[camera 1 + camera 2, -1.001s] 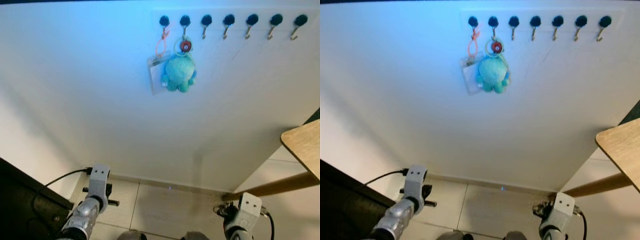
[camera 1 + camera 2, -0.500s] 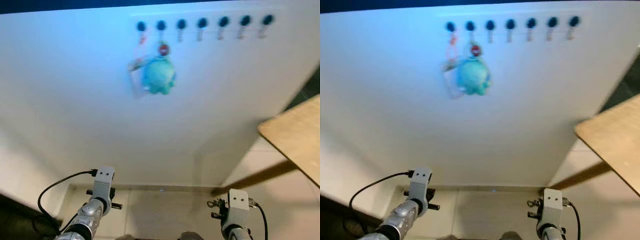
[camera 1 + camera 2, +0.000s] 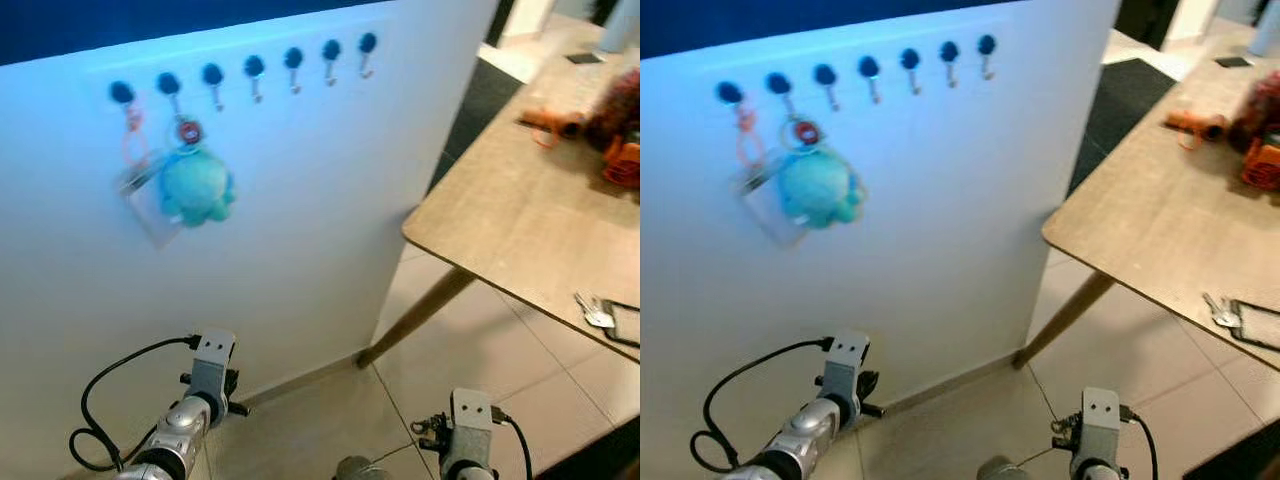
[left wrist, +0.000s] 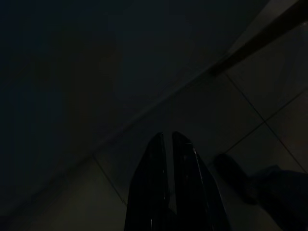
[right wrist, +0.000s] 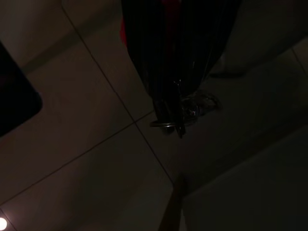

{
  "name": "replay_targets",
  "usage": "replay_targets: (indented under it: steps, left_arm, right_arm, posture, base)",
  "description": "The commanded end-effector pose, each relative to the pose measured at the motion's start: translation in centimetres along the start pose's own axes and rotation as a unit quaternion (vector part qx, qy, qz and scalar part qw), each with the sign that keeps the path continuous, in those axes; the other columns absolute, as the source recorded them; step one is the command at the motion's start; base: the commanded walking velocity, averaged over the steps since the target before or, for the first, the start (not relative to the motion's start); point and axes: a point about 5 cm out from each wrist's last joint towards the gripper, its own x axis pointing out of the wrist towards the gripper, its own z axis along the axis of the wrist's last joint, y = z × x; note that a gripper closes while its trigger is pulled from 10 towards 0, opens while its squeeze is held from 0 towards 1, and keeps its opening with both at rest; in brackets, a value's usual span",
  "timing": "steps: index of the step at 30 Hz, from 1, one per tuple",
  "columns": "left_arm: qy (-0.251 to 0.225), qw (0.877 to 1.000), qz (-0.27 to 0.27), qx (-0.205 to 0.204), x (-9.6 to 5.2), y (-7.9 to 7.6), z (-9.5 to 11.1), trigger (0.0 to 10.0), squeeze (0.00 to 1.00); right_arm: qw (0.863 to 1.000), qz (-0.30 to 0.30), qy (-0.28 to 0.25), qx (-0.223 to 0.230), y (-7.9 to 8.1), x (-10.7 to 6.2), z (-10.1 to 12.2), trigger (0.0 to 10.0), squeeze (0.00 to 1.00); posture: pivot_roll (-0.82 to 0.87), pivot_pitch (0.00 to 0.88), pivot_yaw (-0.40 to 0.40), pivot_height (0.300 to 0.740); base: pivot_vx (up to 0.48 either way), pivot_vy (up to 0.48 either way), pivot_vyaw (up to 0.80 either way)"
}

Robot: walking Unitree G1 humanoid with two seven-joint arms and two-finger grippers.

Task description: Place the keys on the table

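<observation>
Right wrist view shows the keys [image 5: 185, 113] pinched at the tips of the right gripper [image 5: 173, 108], a metal ring and small bits of metal hanging just past the black fingers over dim floor tiles. By the look of it the bunch is light, hard and loose, so it will swing and jingle as the arm moves, and thin smooth metal could slip from a tip pinch; the ring or the thickest part of the bunch seems the safest hold. In the left eye view the right arm hangs low at the bottom centre-right. The left gripper [image 4: 168, 144] hangs idle at the lower left, its fingers pressed together on nothing. The wooden table [image 3: 520, 215] fills the right side of the frame, with another set of keys [image 3: 595, 312] near its lower right edge. A white wall with hooks [image 3: 254, 68] and a teal plush [image 3: 195, 185] takes the upper left.
</observation>
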Motion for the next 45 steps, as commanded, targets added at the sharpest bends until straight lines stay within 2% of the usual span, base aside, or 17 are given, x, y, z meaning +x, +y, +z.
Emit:
replay_targets:
  steps: [1,20,27,30,32,41,45]
  left_arm:
    - [0.012,1.000,-0.001,-0.001,-0.2,0.0,-0.8,10.0,0.00]
    - [0.005,1.000,-0.003,0.003,-0.2,0.0,-0.7,10.0,0.00]
    - [-0.014,1.000,-0.003,-0.002,-0.2,0.1,-0.2,10.0,0.00]
    - [-0.021,1.000,-0.015,0.007,-0.2,-0.1,-0.2,10.0,0.00]
    - [-0.022,0.999,-0.034,0.027,-0.4,-0.6,-0.6,10.0,0.00]
    - [-0.022,0.999,-0.026,0.017,-0.5,-0.8,-1.0,10.0,0.00]
    - [-0.024,0.999,-0.023,0.012,-0.5,-1.2,-1.1,10.0,0.00]
  right_arm:
    - [1.000,0.003,0.003,-0.002,0.1,-0.1,-0.3,10.0,0.00]
    - [1.000,0.014,0.006,-0.013,0.4,-0.1,-0.4,10.0,0.00]
    - [0.999,0.030,0.013,-0.027,0.7,-0.1,-0.5,10.0,0.00]
    - [0.999,0.036,0.017,-0.037,0.8,-0.2,-0.7,10.0,0.00]
    - [0.998,0.040,0.022,-0.043,0.7,-0.3,-1.0,10.0,0.00]
    - [0.997,0.045,0.026,-0.051,0.6,-0.4,-1.2,10.0,0.00]
    - [0.995,0.060,0.028,-0.069,0.8,-0.4,-1.2,10.0,0.00]
  posture:
    - [-0.01,0.046,0.072,0.740]
    - [-0.01,0.046,0.068,0.740]
    - [-0.01,0.043,0.051,0.740]
    - [0.00,0.047,0.039,0.740]
    - [0.00,0.051,0.029,0.740]
    - [0.00,0.057,0.011,0.740]
    - [0.01,0.074,-0.014,0.740]
  base:
    - [0.000,0.000,-0.80]
    - [0.000,0.000,-0.80]
    - [0.000,0.000,-0.80]
    - [0.000,0.000,-0.80]
    - [0.000,0.000,-0.80]
    - [0.000,0.000,-0.80]
    - [0.000,0.000,-0.80]
